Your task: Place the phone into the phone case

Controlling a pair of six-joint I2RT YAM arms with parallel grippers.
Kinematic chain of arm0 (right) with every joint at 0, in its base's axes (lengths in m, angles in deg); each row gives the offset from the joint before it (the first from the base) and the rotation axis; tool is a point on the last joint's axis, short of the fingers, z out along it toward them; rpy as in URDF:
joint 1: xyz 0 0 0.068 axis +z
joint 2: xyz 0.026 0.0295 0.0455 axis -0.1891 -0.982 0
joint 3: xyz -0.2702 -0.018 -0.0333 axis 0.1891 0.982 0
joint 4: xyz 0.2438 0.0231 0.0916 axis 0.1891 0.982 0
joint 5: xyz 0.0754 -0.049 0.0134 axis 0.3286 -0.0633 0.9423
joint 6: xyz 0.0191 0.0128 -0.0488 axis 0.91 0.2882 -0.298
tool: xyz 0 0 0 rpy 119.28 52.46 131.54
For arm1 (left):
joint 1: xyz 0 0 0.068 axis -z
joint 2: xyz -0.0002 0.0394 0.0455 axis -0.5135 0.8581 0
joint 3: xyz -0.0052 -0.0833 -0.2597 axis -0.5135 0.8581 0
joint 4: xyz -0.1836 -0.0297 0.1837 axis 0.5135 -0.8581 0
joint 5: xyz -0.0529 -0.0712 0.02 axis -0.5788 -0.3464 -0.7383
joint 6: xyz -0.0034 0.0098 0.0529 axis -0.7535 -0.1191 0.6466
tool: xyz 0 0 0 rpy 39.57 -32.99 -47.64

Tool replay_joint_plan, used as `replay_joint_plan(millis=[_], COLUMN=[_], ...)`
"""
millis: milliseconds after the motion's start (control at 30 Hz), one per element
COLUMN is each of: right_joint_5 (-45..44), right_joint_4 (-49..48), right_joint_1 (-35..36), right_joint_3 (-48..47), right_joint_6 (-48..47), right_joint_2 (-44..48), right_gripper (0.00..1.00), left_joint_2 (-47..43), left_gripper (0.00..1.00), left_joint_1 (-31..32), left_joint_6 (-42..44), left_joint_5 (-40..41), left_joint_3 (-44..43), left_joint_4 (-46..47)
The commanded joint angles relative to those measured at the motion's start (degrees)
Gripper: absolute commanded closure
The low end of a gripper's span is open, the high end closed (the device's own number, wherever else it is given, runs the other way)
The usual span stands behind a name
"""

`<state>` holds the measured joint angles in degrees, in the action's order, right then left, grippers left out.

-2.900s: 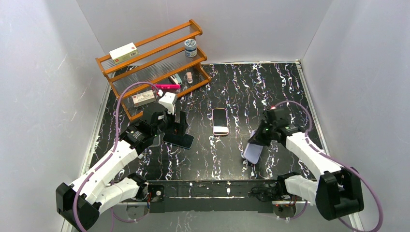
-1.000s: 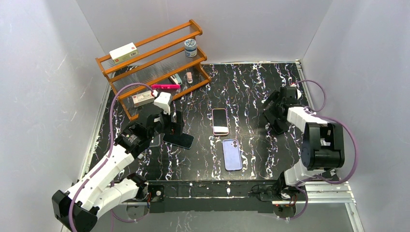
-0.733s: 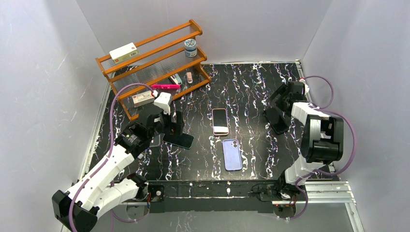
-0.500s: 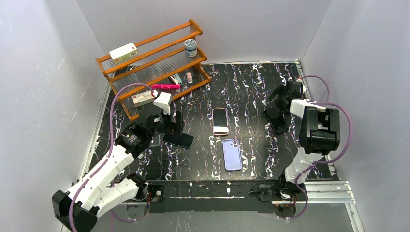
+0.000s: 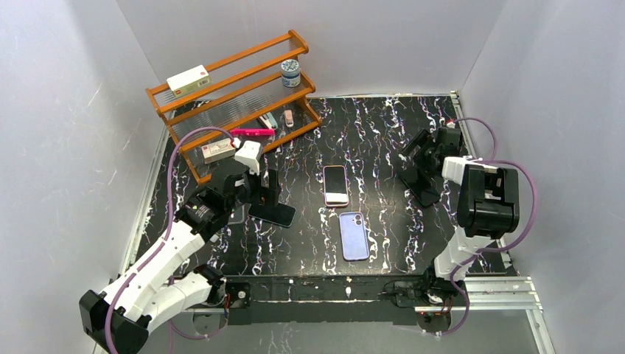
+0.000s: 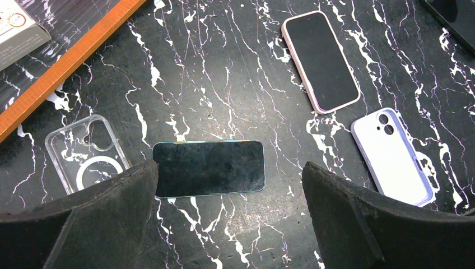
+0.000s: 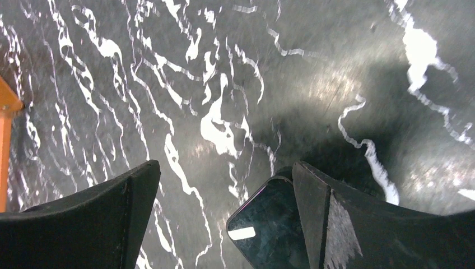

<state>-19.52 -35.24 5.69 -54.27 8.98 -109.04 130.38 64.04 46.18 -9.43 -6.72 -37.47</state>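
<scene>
Phone (image 6: 208, 168) lies flat — well below the left claw's (image 6: 229, 170) spread jaws.

The top camera is looking down from high at the near side over the whole table (image 5: 383, 125); the left wrist camera is hovering nearer, sharing the pink phone (image 6: 320, 61); the right wrist camera is facing the tabletop very closely.

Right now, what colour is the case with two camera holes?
The case is light purple, clearest in the top external view.
</scene>
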Motion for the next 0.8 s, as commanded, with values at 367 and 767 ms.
replay_joint_plan(millis=[367, 767], right_joint_5=[4.65, 0.95], right_joint_4=[16.75, 26.64], right_joint_1=[9.46, 11.18], right_joint_3=[6.12, 14.42], right_joint_6=[2.88, 7.94], right_joint_2=[5.33, 15.87], right_gripper=[0.14, 0.22], left_joint_2=[-0.69, -0.78], left_gripper=[0.02, 0.02], left_joint_1=[-0.01, -0.02], left_joint_6=[0.06, -0.06], left_joint_5=[0.97, 0.89], left_joint_3=[0.12, 0.07], left_joint_4=[-0.40, -0.45])
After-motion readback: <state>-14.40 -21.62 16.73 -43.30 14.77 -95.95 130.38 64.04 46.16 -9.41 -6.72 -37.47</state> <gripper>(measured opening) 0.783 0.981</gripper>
